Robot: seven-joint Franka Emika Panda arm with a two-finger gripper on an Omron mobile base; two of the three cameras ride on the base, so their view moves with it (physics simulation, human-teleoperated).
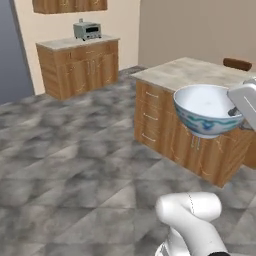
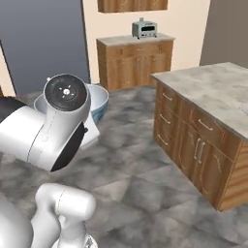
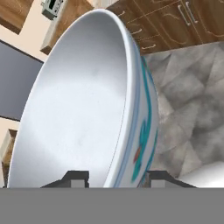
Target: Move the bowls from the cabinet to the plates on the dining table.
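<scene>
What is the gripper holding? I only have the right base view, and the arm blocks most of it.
Observer: A white bowl with a blue-green pattern outside; the gripper is clamped on its rim.
Operator: One finger inside, one outside?
Observer: Yes, the hand view shows the rim between the fingertips.
Operator: Anything in the bowl?
Observer: No, its white inside is bare.
Operator: Is it over the dining table?
Observer: The left base view shows it in front of the drawers, held in the air.

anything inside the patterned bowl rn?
The white patterned bowl, clamped at its rim by the gripper, has a bare, empty interior. In the right base view, the arm hides most of it.
</scene>
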